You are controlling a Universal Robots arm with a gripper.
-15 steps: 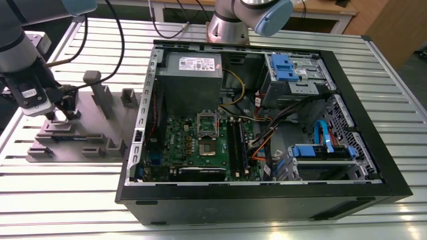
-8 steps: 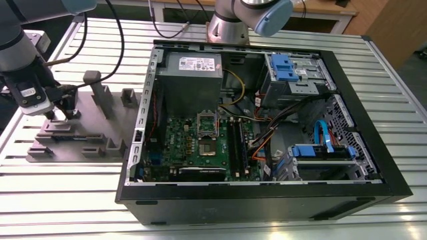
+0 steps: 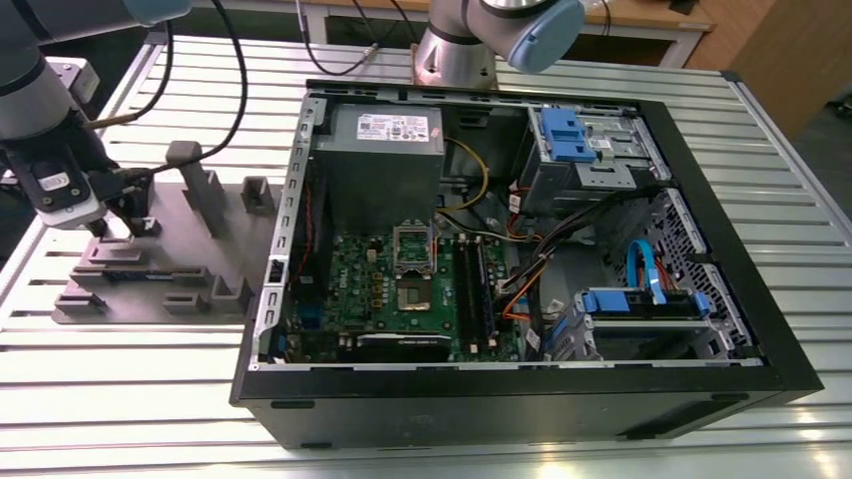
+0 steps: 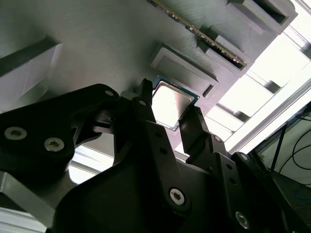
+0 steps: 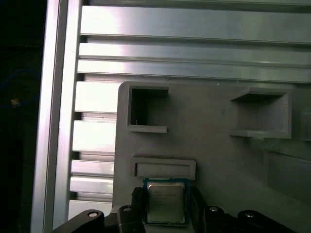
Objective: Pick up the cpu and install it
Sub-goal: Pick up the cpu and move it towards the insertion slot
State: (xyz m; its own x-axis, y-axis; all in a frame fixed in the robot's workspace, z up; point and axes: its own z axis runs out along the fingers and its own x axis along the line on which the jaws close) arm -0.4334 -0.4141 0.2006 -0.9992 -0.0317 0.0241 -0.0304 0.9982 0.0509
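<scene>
Clamping the cpu (image 5: pixel 165 203) by opposite edges, pincer (image 4: pixel 168 101) narrowly parted.

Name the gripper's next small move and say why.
Probably a short, straight lift, if the grip is firm: the gripper straddles the cpu, which appears to lie on the grey fixture, outside the case holding the socket.

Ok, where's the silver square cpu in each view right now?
Exterior view: I cannot make it out; the gripper sits over the grey plastic fixture at the exterior view's left.
Second wrist view: the shiny silver square cpu lies at the gripper tip.
First wrist view: the cpu lies beside a shallow rectangular recess.
Shared landmark: the grey plastic fixture.
</scene>
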